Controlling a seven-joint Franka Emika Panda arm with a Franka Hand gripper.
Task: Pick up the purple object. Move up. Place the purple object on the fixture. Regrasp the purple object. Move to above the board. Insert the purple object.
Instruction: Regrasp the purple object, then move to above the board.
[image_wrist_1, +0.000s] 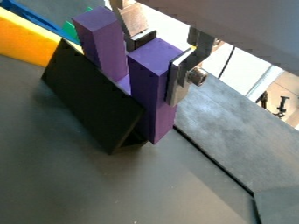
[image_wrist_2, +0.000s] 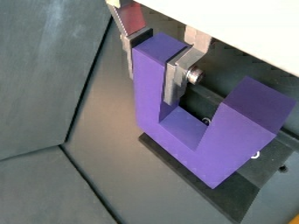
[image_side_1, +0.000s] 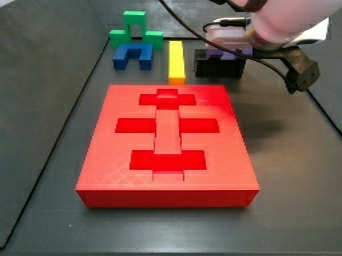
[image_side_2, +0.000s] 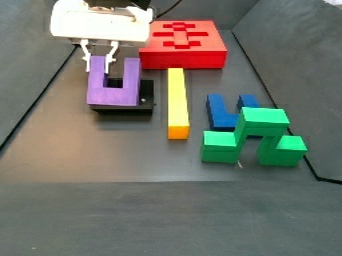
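I see the red board (image_side_1: 167, 140) flat on the worktop, no readable writing anywhere. Purple object (image_side_2: 110, 82) sits prongs-up on the black fixture (image_side_2: 142, 100) beside the yellow bar (image_side_2: 175, 101). My claw (image_wrist_2: 158, 61) is clamped on one prong.

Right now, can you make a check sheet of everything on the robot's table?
Surface: dark grey table.
Job's things: purple object stands prongs-up on the black fixture; red board lies flat, its cutouts unfilled.
Clutter: yellow bar, blue block, green block.
End effector: end effector straddles one prong of the purple object.
Cables: black cable by the arm.
Surroundings: bright room beyond the table.
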